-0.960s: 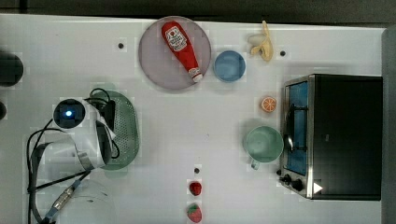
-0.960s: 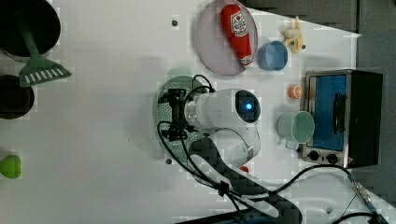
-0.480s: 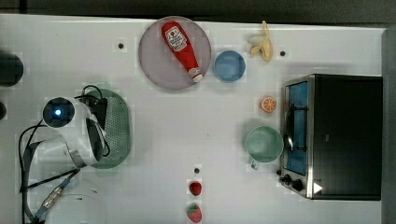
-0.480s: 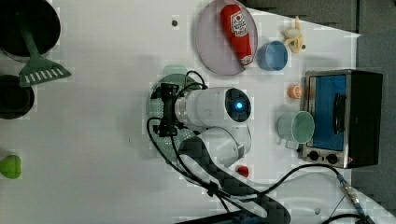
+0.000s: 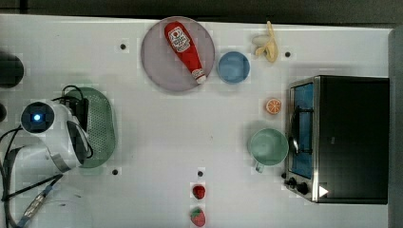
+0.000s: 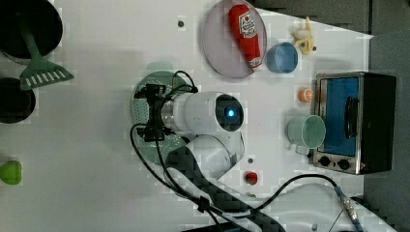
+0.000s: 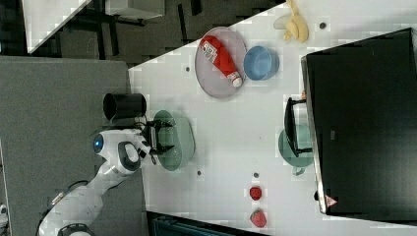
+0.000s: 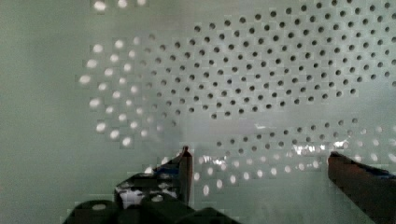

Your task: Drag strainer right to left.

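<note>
The strainer (image 5: 103, 127), a pale mint-green oval colander dotted with holes, lies near the top view's left edge. My gripper (image 6: 153, 113) reaches down into its bowl, and the white arm covers the half of the strainer toward the top view's left. From the wrist, the perforated strainer wall (image 8: 261, 84) is very close. There the gripper (image 8: 259, 157) stands open, with its two dark fingertips (image 8: 185, 161) well apart and nothing clamped between them. In the right view the gripper (image 7: 157, 137) sits inside the strainer (image 7: 181, 140), at the end nearer the black cup.
A grey plate (image 5: 157, 61) carries a ketchup bottle (image 5: 184, 47), with a blue bowl (image 5: 233, 67) and a banana (image 5: 267, 46) beside it. A mint mug (image 5: 268, 147), an orange slice (image 5: 273, 106) and a toaster oven (image 5: 340, 137) stand at the top view's right. Two strawberries (image 5: 198, 192) lie near the front. Dark pots (image 6: 29, 29) and a green spatula (image 6: 41, 75) are at the left view's left.
The arm and the strainer have slid together toward the top view's left, away from the plate. The gripper has stayed open inside the bowl.
</note>
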Controlling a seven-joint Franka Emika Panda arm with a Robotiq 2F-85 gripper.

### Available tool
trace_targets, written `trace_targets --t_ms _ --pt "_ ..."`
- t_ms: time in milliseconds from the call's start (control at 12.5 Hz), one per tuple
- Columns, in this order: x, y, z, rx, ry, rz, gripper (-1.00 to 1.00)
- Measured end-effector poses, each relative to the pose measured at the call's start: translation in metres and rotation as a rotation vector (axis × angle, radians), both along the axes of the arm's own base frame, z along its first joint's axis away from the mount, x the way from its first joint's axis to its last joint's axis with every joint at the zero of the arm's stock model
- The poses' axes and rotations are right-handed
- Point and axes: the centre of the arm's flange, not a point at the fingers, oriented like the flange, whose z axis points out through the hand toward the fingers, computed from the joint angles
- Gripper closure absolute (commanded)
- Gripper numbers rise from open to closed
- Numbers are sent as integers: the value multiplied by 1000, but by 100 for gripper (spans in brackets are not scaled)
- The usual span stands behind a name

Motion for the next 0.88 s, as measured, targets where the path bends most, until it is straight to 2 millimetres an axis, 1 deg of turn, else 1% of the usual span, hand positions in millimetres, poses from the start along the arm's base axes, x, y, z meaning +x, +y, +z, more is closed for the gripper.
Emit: trace_targets --t_ms 80,240,320,400,480,560,640,720,800,880 --pt "-2 4 3 1 -5 7 -100" --pt "-10 7 5 -27 22 43 -100" --pt "-14 1 8 -60 82 75 -100" --pt "-14 -9 17 -92 122 132 -100" --pt "-14 -24 35 -106 142 189 -100" --pt "-13 -41 63 -112 173 254 -100" --pt "-6 -57 100 -107 177 319 -100" --pt "6 -79 144 -96 148 378 -100" --pt "21 -104 199 -73 90 422 -100" --pt "39 -137 258 -69 2 454 -100"
